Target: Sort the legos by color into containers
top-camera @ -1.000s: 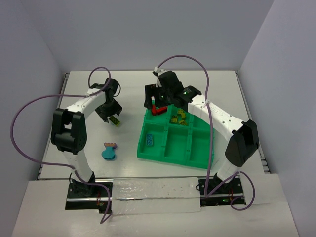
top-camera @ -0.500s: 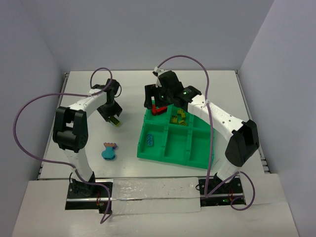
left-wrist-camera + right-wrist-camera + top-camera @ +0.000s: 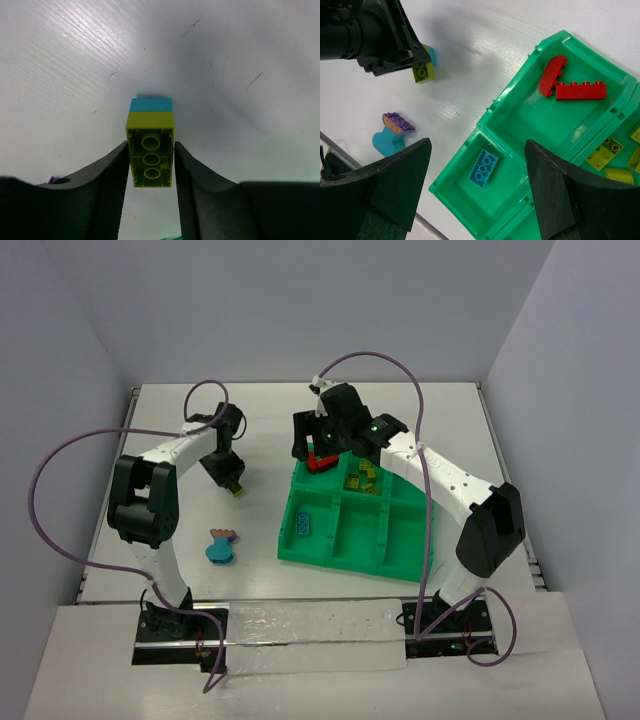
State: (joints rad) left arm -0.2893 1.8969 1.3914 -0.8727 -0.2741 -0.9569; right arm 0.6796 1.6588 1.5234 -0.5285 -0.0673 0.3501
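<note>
My left gripper [image 3: 233, 481] is shut on a yellow-green lego [image 3: 150, 156] with a cyan lego [image 3: 151, 104] stuck on its far end. It holds them low over the table, left of the green tray [image 3: 330, 560]; I cannot tell if they touch the table. The pair also shows in the right wrist view [image 3: 422, 71]. My right gripper [image 3: 477, 185] is open and empty above the tray's left side. Two red legos [image 3: 580, 91] lie in the far-left container. Yellow-green legos [image 3: 605, 152] lie in the far-middle one. A blue lego [image 3: 483, 168] lies in the near-left one.
A cyan and purple lego cluster [image 3: 220, 545] stands on the table near the front left, apart from the tray; it also shows in the right wrist view [image 3: 392, 132]. The tray's other containers [image 3: 405, 530] hold nothing I can see. Walls close the table on three sides.
The left arm has shifted a little, and its gripper has closed on the yellow-green and cyan legos at nearly the same spot. The right arm has not moved.
</note>
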